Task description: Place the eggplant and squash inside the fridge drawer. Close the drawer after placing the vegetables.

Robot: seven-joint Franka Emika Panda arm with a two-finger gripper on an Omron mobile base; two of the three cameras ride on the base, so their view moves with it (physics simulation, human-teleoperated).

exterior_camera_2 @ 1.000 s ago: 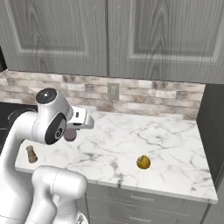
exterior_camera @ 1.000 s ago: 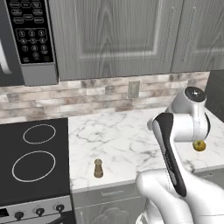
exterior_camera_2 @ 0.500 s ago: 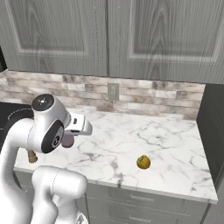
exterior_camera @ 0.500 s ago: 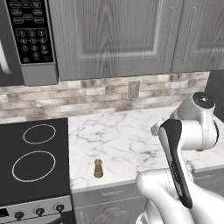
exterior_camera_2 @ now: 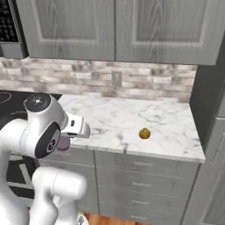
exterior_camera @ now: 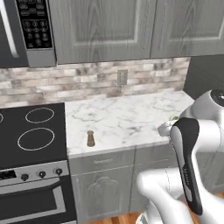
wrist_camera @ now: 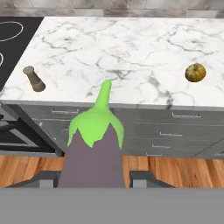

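Eggplant (wrist_camera: 94,148) sits gripped in our hand (wrist_camera: 92,180), now drawn back off the desk (wrist_camera: 131,52) over the floor; squash (wrist_camera: 195,72) waits near the desk edge, mill (wrist_camera: 34,78) apart. Carry toward the fridge looks underway.

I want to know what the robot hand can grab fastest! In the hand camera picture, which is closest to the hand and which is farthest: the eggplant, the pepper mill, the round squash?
1. The eggplant: held in the gripper, stem pointing away.
2. The pepper mill: on the counter's left part, near the stove.
3. The squash: on the counter, far right.
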